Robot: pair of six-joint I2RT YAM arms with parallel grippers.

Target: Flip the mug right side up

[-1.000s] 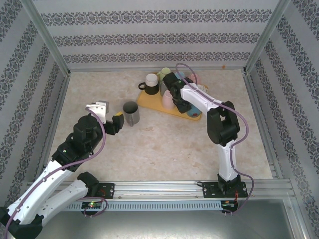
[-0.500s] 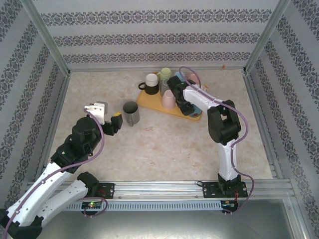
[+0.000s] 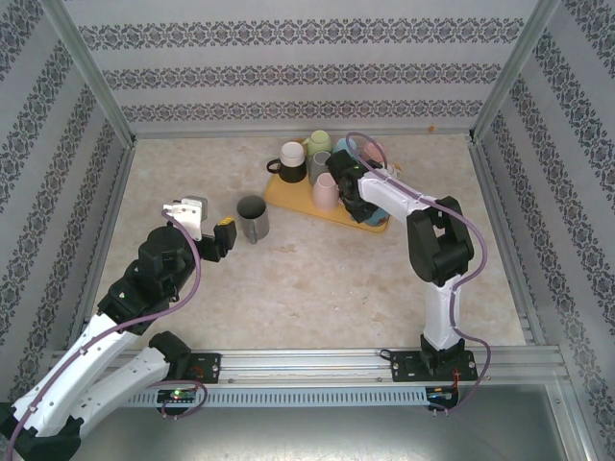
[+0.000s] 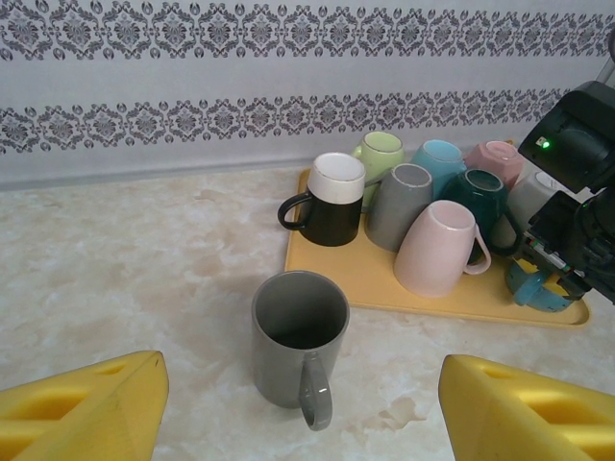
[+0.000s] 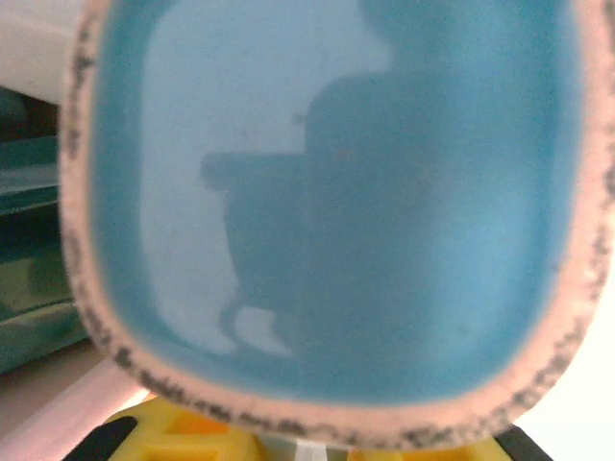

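- Mugs crowd the yellow tray (image 4: 384,288) at the back of the table (image 4: 115,269). You can see a black mug with a white base (image 4: 327,202) standing upside down at the tray's left corner. A pale pink mug (image 4: 437,250) and a grey upturned mug (image 4: 399,206) lean base up next to it.
- Behind those sit a light green mug (image 4: 382,154), a light blue mug (image 4: 437,158), a dark green mug (image 4: 480,197) and a pink mug (image 4: 495,158), packed touching one another.
- Your grey mug (image 4: 293,336) is off the tray, on the bare table just in front of its near left edge. It is upright, mouth open to the top, with its handle turned toward the left wrist camera and nothing inside it.
- Your left gripper (image 3: 209,219) hovers near that mug and apart from it. Its yellow pads (image 4: 86,403) are spread wide with nothing between them.
- Your right gripper (image 3: 352,200) reaches in over the tray's right half among the mugs, and its body covers part of the row from the left wrist camera. You cannot tell from above how its jaws stand.
- The right wrist camera adds a blue-lined mug (image 5: 327,192) pressed close to the lens. Its speckled pinkish rim rings a blue inside, with a strip of yellow finger beneath. Whether the fingers grip it is not clear.
- From the left wrist view a small blue piece (image 4: 538,286) lies on the tray under the right gripper, too hidden to identify.
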